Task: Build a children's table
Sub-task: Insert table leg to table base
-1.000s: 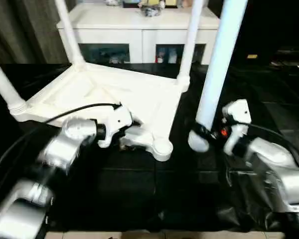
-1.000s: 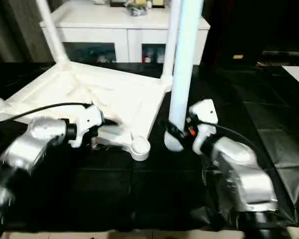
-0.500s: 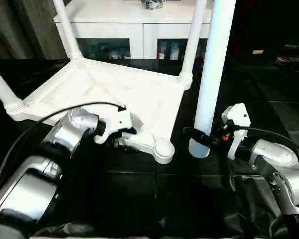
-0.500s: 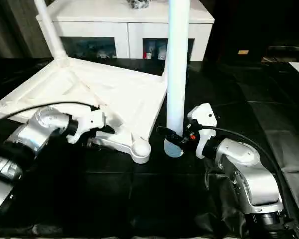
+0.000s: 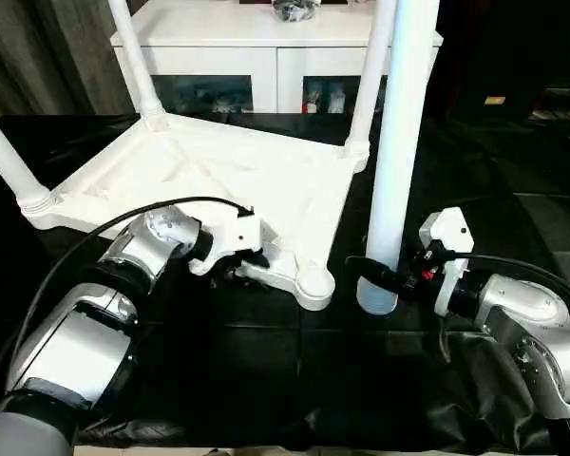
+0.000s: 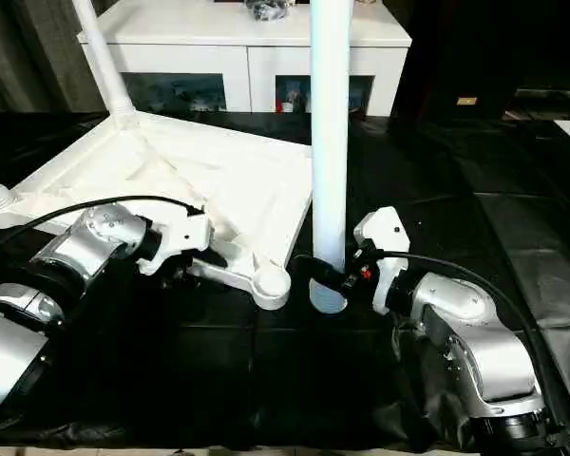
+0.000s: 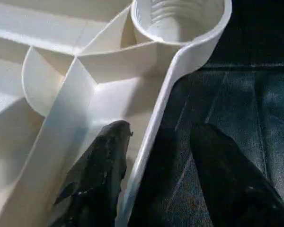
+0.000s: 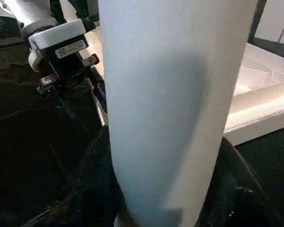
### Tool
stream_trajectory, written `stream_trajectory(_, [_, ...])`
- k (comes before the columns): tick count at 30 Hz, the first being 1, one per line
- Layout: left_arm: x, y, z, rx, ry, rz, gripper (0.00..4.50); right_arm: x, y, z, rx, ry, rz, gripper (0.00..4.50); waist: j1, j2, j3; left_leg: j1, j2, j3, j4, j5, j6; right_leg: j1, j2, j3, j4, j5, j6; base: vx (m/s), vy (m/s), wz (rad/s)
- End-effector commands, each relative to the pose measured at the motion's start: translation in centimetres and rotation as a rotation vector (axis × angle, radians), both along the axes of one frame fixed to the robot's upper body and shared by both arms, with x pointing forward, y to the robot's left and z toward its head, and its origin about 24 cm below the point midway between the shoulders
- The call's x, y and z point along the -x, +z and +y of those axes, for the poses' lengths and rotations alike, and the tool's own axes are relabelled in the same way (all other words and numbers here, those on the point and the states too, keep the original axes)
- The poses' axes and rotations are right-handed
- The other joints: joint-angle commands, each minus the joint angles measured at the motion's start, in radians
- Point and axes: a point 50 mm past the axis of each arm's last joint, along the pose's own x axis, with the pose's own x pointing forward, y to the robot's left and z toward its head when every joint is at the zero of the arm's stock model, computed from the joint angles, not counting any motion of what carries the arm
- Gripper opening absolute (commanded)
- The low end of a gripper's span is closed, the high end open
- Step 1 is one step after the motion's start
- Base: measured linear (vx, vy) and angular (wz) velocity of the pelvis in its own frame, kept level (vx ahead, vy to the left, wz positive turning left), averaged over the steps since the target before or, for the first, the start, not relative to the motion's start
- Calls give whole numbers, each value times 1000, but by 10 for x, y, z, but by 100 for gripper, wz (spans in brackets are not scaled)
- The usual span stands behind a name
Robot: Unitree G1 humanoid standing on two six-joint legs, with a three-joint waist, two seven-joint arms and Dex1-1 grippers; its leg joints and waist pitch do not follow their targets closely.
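The children's table (image 5: 218, 171) lies upside down on the black mat, ribbed underside up. Three white legs stand in its sockets: back left (image 5: 138, 66), back right (image 5: 372, 85) and left (image 5: 9, 161). The near corner socket (image 5: 315, 282) stands empty, and its threaded inside (image 7: 180, 19) is visible in the left wrist view. My left gripper (image 5: 247, 268) straddles the rim beside that socket, one finger (image 7: 102, 175) inside and the other finger (image 7: 227, 179) outside, with a gap left. My right gripper (image 5: 385, 277) is shut on the fourth leg (image 5: 399, 142), held upright just right of the socket.
A white low cabinet (image 5: 275, 47) with dark glass openings stands behind the table. Dark curtains (image 5: 38, 57) hang at the back left. Black sheeting (image 5: 266, 380) covers the floor. A black cable (image 5: 123, 220) loops from my left arm over the table's edge.
My left gripper's fingers have narrowed around the table's rim. The leg in my right gripper has come from a slight tilt to nearly upright. The camera has shifted.
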Motion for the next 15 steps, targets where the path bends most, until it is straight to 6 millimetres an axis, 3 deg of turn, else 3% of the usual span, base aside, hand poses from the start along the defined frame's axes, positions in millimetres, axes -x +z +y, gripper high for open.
stream_trajectory(1, [-3, 5, -2, -25, -23, -24, 212, 1, 6, 3, -13, 25, -20, 184, 3, 2, -66, 1, 48, -11, -81, -109, 19, 67, -77, 40, -69, 17, -304, 0, 0, 0])
stream_trajectory(15, [0, -4, 2, -128, -44, 17, 94, 2, 4, 5, -5, 28, -22, 184, 5, 4, -64, 1, 51, -12, -84, -98, 20, 67, -78, 41, -68, 26, -302, 0, 0, 0])
